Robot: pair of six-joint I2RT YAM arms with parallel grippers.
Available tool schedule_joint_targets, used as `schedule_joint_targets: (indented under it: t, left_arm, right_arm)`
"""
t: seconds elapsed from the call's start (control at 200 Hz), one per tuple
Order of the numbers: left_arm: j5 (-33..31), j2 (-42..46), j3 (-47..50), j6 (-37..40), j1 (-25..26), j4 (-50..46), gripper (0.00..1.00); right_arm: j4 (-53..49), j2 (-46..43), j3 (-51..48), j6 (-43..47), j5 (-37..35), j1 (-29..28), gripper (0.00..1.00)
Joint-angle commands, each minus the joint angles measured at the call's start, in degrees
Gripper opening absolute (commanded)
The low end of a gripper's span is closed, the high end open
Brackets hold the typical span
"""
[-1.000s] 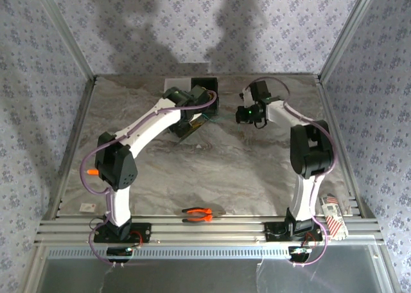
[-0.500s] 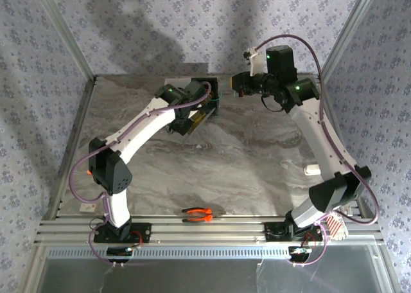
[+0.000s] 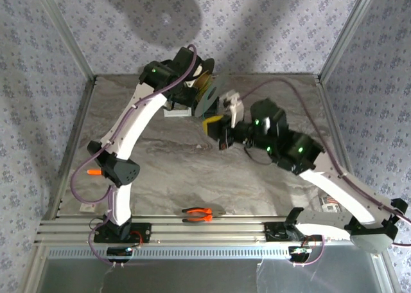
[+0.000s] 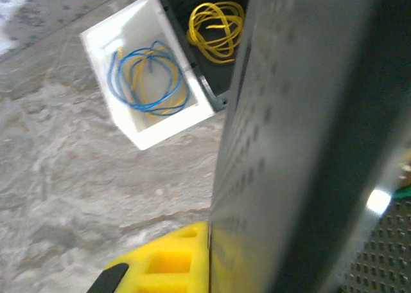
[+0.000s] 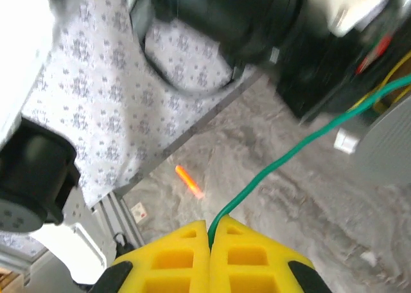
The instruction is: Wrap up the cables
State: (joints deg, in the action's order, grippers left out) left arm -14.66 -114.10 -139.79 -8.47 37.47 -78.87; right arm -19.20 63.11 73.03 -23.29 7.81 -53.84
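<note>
A dark grey spool (image 3: 207, 94) is lifted at the back centre, and my left gripper (image 3: 198, 86) is shut on it. In the left wrist view one yellow finger (image 4: 168, 262) presses against the spool's flange (image 4: 308, 145); the other finger is hidden behind it. My right gripper (image 3: 212, 124) sits beside the spool. It is shut (image 5: 210, 232) on a thin green cable (image 5: 289, 155) that runs up to the right toward the spool (image 5: 385, 145). Blue and yellow cables (image 4: 149, 81) lie coiled in a white bin (image 4: 151, 135), with a yellow coil (image 4: 217, 26) in the black bin beside it.
The white bin (image 3: 176, 112) rests on the table under the left arm. Orange-handled pliers (image 3: 198, 214) lie at the front edge. An orange marker (image 3: 94, 172) lies at the left, and a small packet (image 3: 332, 205) lies at the front right.
The left arm has raised the spool up and back from the table. The right arm has swung up from the back and stretched left, bringing its gripper beside the spool.
</note>
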Motion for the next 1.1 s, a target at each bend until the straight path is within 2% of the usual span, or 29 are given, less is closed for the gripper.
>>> schedule_joint_targets:
  t: [0.0, 0.095, 0.25, 0.395, 0.565, 0.715, 0.819, 0.934, 1.094]
  left_arm:
    - [0.2, -6.1, -7.1, -9.9, -5.5, 7.7, 0.00]
    - [5.3, -7.4, -10.8, -14.2, -6.7, 10.8, 0.00]
    - [9.5, -5.6, -10.9, -18.9, -6.8, 17.6, 0.00]
    - [11.8, -2.5, -10.7, -21.7, -7.1, 21.2, 0.00]
    - [19.5, 5.3, -4.4, -25.9, -9.3, 27.7, 0.00]
    - [28.6, 16.6, 9.5, -29.0, -12.7, 36.1, 0.00]
    - [36.2, 27.5, 26.7, -34.5, -16.9, 48.3, 0.00]
    - [42.5, 37.7, 43.3, -40.8, -22.2, 58.7, 0.00]
    - [49.5, 46.1, 55.5, -42.1, -24.8, 66.1, 0.00]
  right_arm:
    - [15.2, -3.2, -10.5, -8.2, 3.3, -7.2, 0.00]
    - [21.2, -0.9, -17.2, -11.6, 2.1, -8.6, 0.00]
    - [25.1, 4.4, -21.5, -11.7, -0.4, -8.9, 0.00]
    - [28.5, 7.3, -26.4, -12.2, -1.7, -6.9, 0.00]
    - [32.7, 5.1, -35.8, -15.0, -1.2, -0.9, 0.00]
    - [31.1, 1.1, -40.1, -14.7, 3.7, 8.0, 0.00]
    - [31.0, 0.1, -40.7, -13.6, 10.9, 15.4, 0.00]
    - [30.0, 2.0, -39.3, -11.7, 18.7, 22.2, 0.00]
    - [28.9, 8.0, -35.4, -7.0, 25.2, 27.4, 0.00]
